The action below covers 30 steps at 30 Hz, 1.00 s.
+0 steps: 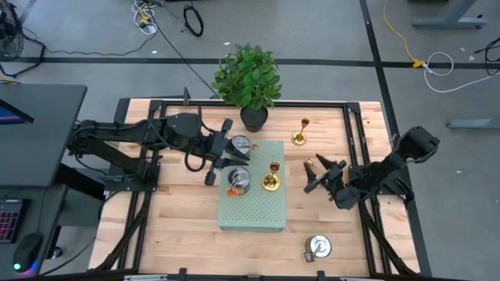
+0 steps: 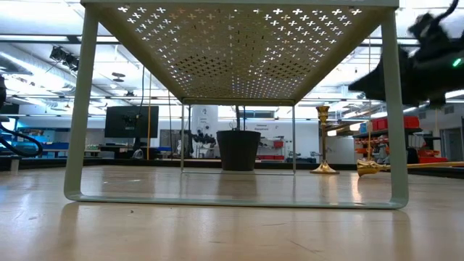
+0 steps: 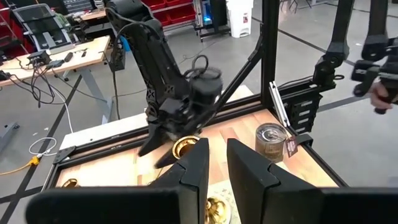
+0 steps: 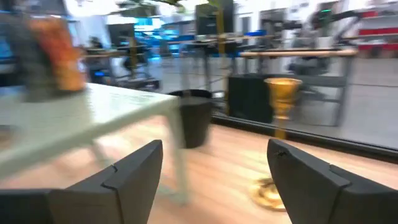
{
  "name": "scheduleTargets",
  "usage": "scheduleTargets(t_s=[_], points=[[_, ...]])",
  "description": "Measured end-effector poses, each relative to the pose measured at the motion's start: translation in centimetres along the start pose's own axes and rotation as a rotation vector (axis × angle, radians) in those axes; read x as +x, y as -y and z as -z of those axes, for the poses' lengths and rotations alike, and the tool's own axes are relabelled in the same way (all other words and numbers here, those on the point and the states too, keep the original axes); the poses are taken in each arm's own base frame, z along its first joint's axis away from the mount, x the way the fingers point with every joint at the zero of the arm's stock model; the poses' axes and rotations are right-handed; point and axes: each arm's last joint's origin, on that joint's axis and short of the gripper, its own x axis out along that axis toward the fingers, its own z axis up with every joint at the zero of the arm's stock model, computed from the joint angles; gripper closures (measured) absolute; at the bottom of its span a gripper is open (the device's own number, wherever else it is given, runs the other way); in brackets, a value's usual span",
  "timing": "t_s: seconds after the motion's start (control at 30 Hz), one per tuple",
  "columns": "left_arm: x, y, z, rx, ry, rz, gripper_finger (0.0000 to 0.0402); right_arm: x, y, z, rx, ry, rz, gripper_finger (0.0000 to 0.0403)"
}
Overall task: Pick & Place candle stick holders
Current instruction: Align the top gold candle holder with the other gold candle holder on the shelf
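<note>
Green perforated board [image 1: 262, 211] at the centre of the wooden desk [image 1: 187, 226], carrying two silver holders at its 10 o'clock corner: one [image 1: 241, 145] at the rim, one [image 1: 238, 181] just inward of it, bearing an orange tag. Gold holder [image 1: 271, 178] upright on the board's 2 o'clock part. Second gold holder [image 1: 300, 133] upright on the desk at 1 o'clock from the board, beside the potted plant [image 1: 248, 78]. Third silver holder [image 1: 318, 247] on the desk at 4 o'clock. Another gold piece [image 2: 371, 167] lies on its side on the desk near the right gripper. Left gripper [image 1: 219, 154] at the board's 10 o'clock corner, jaws parted narrowly, holding nothing visible. Right gripper [image 1: 319, 175] at 3 o'clock off the board, jaws spread wide, released, grasping nothing.
</note>
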Motion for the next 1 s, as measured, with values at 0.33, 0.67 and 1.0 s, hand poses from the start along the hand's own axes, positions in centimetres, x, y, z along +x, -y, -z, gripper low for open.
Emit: scheduleTargets(t_s=[0.33, 0.67, 1.0], points=[[0.0, 0.0, 0.0, 0.001, 0.001, 0.000, 0.0335, 4.8, 3.4, 1.9, -0.002, -0.085, 0.077, 0.0112], [0.0, 0.0, 0.0, 0.003, 0.001, 0.000, 0.0335, 8.8, 5.6, 2.1, -0.014, -0.167, 0.157, 0.0112], [0.0, 0.0, 0.0, 0.003, 0.001, 0.000, 0.0335, 11.9, 6.1, 0.9, -0.002, -0.184, 0.092, 0.0112]])
